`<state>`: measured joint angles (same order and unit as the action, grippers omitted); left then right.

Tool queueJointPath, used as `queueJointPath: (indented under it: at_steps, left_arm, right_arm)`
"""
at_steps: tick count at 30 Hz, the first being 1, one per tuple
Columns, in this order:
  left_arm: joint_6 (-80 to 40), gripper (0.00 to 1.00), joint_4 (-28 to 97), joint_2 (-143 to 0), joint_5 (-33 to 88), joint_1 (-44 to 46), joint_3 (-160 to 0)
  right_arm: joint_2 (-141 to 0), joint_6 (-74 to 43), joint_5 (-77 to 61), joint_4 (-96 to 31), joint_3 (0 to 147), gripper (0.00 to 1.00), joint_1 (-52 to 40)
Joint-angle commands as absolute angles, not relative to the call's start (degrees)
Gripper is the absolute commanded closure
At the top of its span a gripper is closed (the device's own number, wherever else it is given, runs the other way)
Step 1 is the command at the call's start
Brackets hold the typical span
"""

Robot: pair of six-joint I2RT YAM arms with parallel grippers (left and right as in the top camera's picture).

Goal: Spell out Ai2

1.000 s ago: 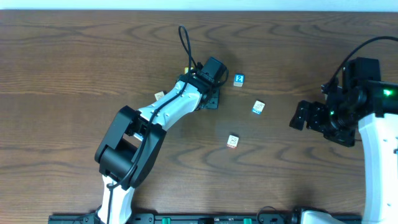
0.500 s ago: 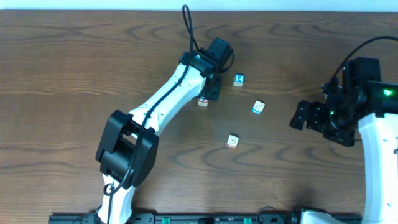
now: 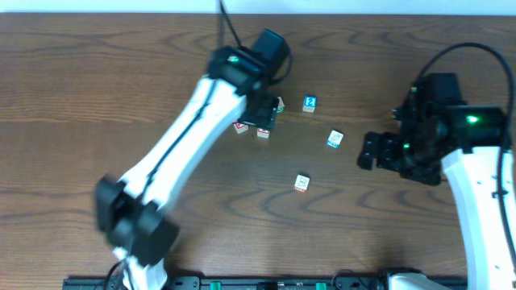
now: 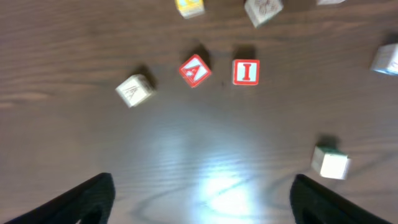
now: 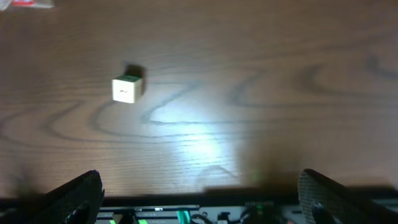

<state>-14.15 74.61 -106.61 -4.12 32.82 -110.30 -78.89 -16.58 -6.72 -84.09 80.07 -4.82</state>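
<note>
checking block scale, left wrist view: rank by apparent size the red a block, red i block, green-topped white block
1. green-topped white block, slightly largest, though it may simply sit nearer the camera.
2. red A block and red I block: they look alike, so no ranking between them.

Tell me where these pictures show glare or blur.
Overhead: the left arm is smeared by motion, worst near its base. Left wrist: a white glare patch on the table. Right wrist: similar glare, and the whole picture is soft.
</note>
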Motion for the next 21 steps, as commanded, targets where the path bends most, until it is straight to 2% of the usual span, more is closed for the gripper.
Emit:
queueJointPath:
  at_steps: [1,11,21]
  left_arm:
    - [-12.4,0.05,77.5,-98.5,-7.4,30.7,-111.7]
    - [-11.2,0.04,84.9,-85.5,-9.6,22.0,-111.7]
    - [-8.5,0.05,84.4,-86.8,-7.7,19.1,-107.5]
  right_arm:
    - [-78.7,-19.8,-4.7,-82.3,79.7,0.01,-9.5]
    - [-79.1,-35.3,0.6,-74.3,74.3,0.01,-17.6]
    - [-88.1,-41.3,-0.4,-64.9,72.8,0.01,-24.8]
